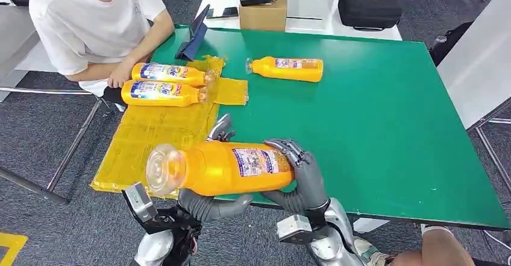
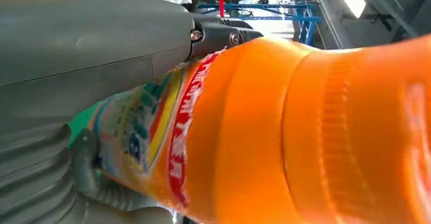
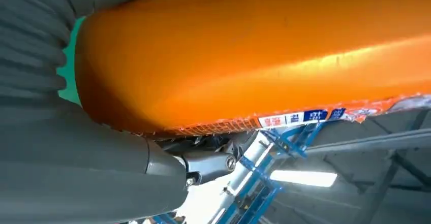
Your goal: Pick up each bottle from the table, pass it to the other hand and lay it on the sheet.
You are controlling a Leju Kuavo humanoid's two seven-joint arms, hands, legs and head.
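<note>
Both hands gripped one bottle (image 1: 220, 168) at 6 o'clock: right hand (image 1: 299, 168) on base, left hand (image 1: 218, 201) underneath. Early release risked dropping it off the counter (image 1: 373, 115) edge.

Right hand (image 3: 76, 148) closed around an orange bottle (image 3: 264, 56), grey thumb and ribbed cover pressed against its smooth side. A strip of the bottle's label (image 3: 300, 118) shows along its edge, with blue and white print. Behind: blue metal framing (image 3: 264, 173) and a bright ceiling light (image 3: 305, 178).
</note>
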